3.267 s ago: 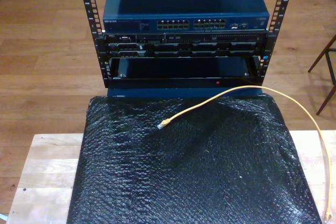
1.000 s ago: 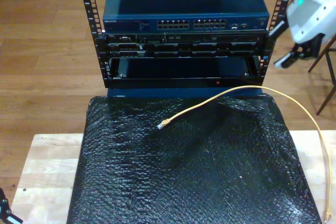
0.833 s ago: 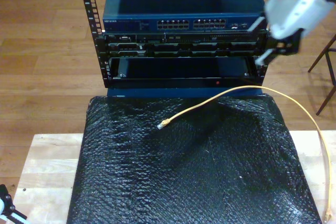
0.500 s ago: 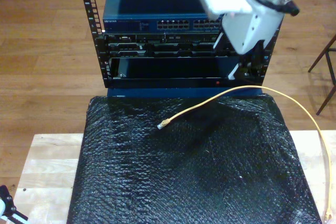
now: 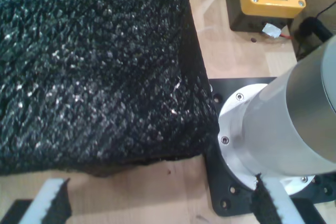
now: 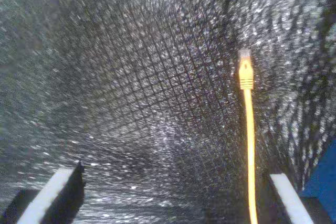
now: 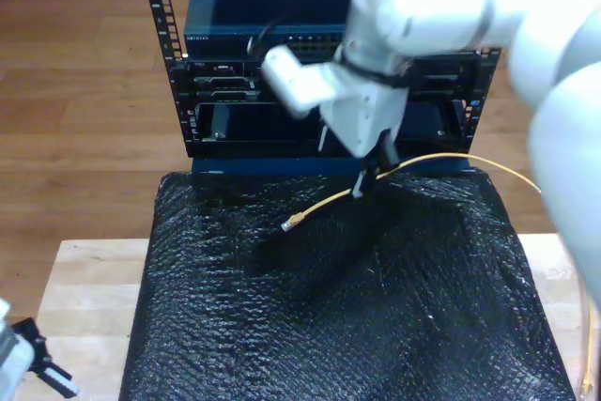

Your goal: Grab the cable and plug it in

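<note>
With my second gripper (image 6: 168,198) open and empty over the black mat (image 7: 376,326), I judge the cable (image 6: 247,124) lying there light and floppy, best pinched just behind its plug (image 6: 245,66).

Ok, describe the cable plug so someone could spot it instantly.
Find the black textured mat in front of the equipment rack. On it lies a thin yellow-orange cable; its tip is the small clear plug, the only pale thing on the mat.
</note>
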You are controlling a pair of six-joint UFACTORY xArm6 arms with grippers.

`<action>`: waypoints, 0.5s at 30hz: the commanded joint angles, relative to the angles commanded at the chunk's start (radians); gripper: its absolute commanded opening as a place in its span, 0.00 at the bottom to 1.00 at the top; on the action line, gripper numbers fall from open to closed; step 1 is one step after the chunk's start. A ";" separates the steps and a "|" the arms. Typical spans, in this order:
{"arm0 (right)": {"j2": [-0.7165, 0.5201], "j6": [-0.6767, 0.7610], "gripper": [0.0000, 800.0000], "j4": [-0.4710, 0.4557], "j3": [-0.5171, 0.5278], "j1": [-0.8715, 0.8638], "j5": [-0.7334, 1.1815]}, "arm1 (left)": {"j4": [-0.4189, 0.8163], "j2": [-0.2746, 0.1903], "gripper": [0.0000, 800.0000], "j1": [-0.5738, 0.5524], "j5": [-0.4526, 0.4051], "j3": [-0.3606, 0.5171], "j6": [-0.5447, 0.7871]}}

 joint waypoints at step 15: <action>0.147 0.000 0.99 -0.086 0.000 0.060 -0.160 | -0.002 0.018 1.00 -0.169 -0.057 -0.005 -0.143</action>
